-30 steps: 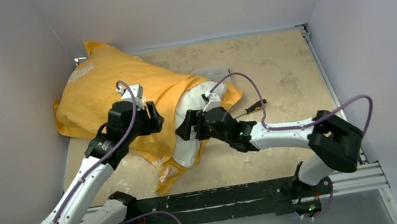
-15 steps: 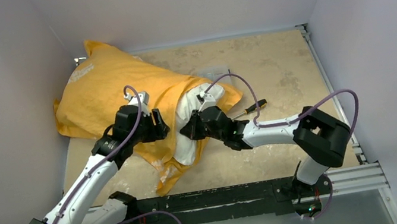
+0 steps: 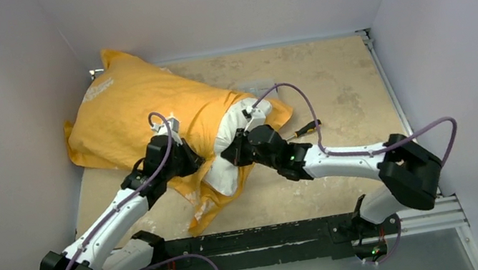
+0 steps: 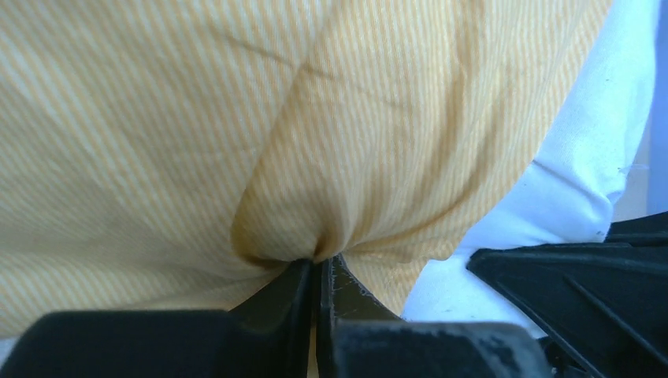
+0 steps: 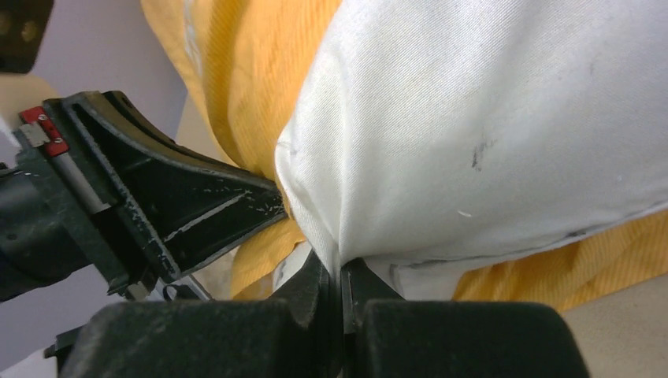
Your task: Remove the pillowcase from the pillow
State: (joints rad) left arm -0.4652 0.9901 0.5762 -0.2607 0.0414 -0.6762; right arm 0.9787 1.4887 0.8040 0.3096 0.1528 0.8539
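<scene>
The orange pillowcase (image 3: 138,111) lies across the table's left half, and the white pillow (image 3: 230,143) bulges out of its open end near the middle. My left gripper (image 3: 191,159) is shut on a pinched fold of the orange pillowcase (image 4: 236,134) just left of that opening; the fabric puckers into my closed left gripper (image 4: 319,264). My right gripper (image 3: 233,152) is shut on the exposed end of the pillow (image 5: 488,134), whose white cloth is drawn into my closed right gripper (image 5: 342,272). Orange pillowcase (image 5: 252,87) fabric shows behind and under the pillow. The two grippers sit close side by side.
A screwdriver (image 3: 302,128) with a black-and-yellow handle lies on the beige table (image 3: 329,84) just right of the pillow. Grey walls enclose the left, back and right sides. A black rail (image 3: 266,236) runs along the near edge.
The left gripper moved down by the pillowcase opening. The left gripper closed on the orange fabric; the right gripper closed on the white pillow end. The pillow end bulges out slightly more.
</scene>
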